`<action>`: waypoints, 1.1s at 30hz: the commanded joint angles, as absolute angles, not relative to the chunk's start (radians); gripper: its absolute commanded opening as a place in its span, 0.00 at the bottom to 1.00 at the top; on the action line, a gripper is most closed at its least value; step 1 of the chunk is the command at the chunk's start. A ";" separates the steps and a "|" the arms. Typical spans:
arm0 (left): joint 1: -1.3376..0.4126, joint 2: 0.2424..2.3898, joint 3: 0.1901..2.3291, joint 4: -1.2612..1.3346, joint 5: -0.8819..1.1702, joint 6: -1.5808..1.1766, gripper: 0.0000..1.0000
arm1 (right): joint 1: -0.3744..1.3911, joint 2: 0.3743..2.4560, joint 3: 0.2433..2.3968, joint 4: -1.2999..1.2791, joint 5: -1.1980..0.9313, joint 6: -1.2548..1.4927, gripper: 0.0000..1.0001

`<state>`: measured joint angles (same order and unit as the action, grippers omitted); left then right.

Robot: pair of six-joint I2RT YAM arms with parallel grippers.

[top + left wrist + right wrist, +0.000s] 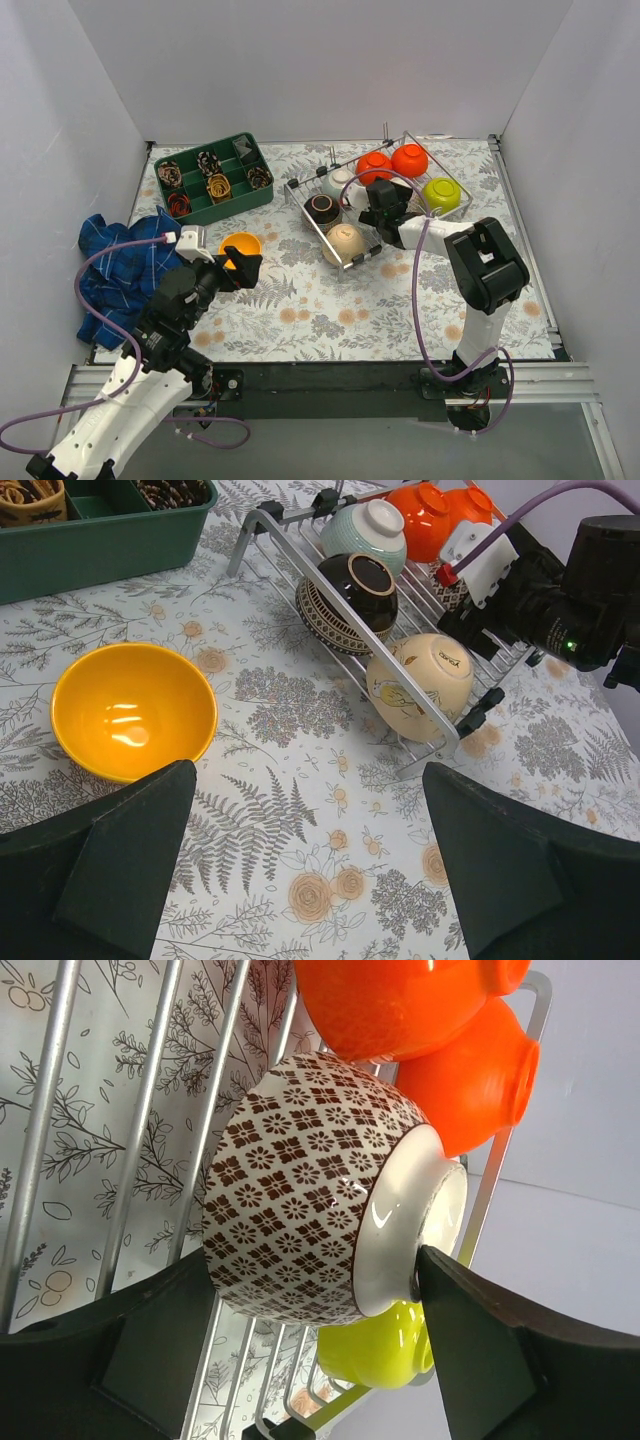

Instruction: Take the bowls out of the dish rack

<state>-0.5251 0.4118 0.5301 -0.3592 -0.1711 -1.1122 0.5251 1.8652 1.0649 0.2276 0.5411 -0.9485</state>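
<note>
The silver wire dish rack (pixel 312 222) stands right of centre. It holds two red-orange bowls (pixel 374 166) (pixel 409 160), a lime green bowl (pixel 441 195), a pale grey-green bowl (pixel 338 181), a dark brown bowl (pixel 323 210) and a beige bowl (pixel 344 243). My right gripper (pixel 378 205) is inside the rack. In the right wrist view it (pixel 320 1290) is shut on the white lattice-patterned bowl (pixel 300 1190), one finger at the rim and one on the foot. The orange-yellow bowl (pixel 133 723) sits upright on the table. My left gripper (pixel 310 880) is open and empty well above its near side.
A dark green divided tray (pixel 212 178) with small patterned items stands at the back left. A blue checked cloth (pixel 120 265) lies at the left edge. White walls enclose the floral-covered table on three sides.
</note>
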 commanded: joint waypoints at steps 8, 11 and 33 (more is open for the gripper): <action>-0.522 0.397 0.537 -0.371 -0.166 -1.112 0.98 | 0.572 1.764 1.094 0.108 0.502 -0.790 0.33; -0.523 0.410 0.531 -0.365 -0.161 -1.114 0.98 | 0.572 1.740 1.126 0.039 0.441 -0.677 0.28; -0.523 0.543 0.558 -0.281 -0.064 -1.121 0.98 | 0.569 1.594 1.265 -0.140 0.360 -0.313 0.05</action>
